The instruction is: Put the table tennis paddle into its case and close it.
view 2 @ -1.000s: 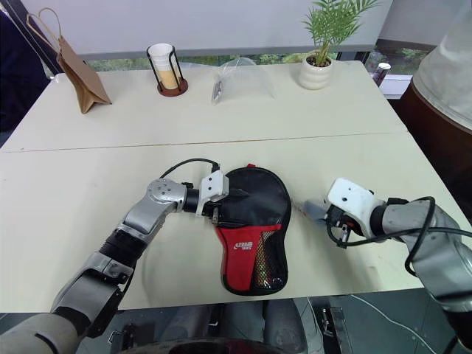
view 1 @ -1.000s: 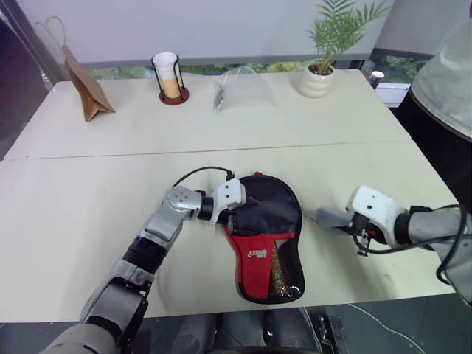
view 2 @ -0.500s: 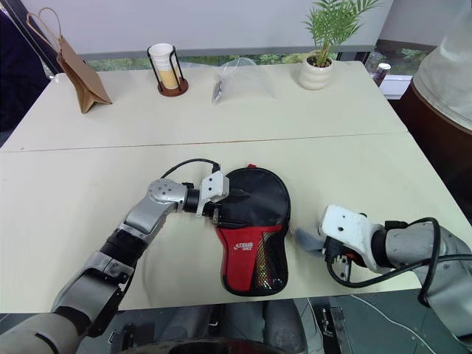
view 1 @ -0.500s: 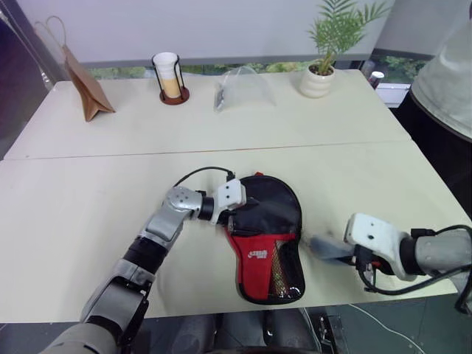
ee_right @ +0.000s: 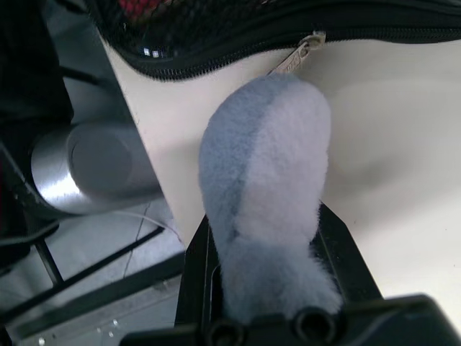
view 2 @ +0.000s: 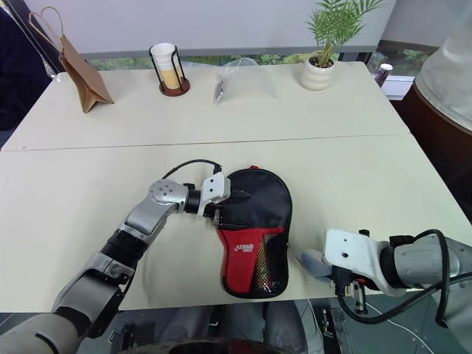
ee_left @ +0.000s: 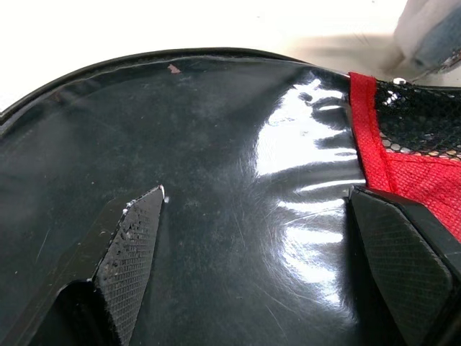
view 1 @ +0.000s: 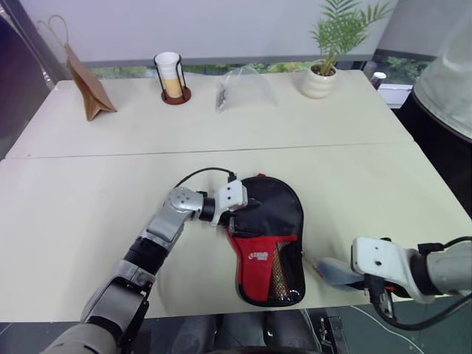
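My right gripper point(view 2: 308, 263), at the table's near edge, is clenched on a grey fuzzy pad point(ee_right: 266, 194) beside the zipper pull point(ee_right: 299, 54). The black fabric case point(view 1: 267, 243) with red panel lies just left of it. My left gripper point(view 1: 237, 212) rests spread wide on the case's glossy round part.

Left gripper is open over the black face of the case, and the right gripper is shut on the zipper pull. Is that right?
Not quite. The right gripper is shut on a grey fuzzy pad, not the zipper pull, which joins the pad to the case's zipper; the right wrist view shows it. The left gripper is indeed open over the black face of the case.
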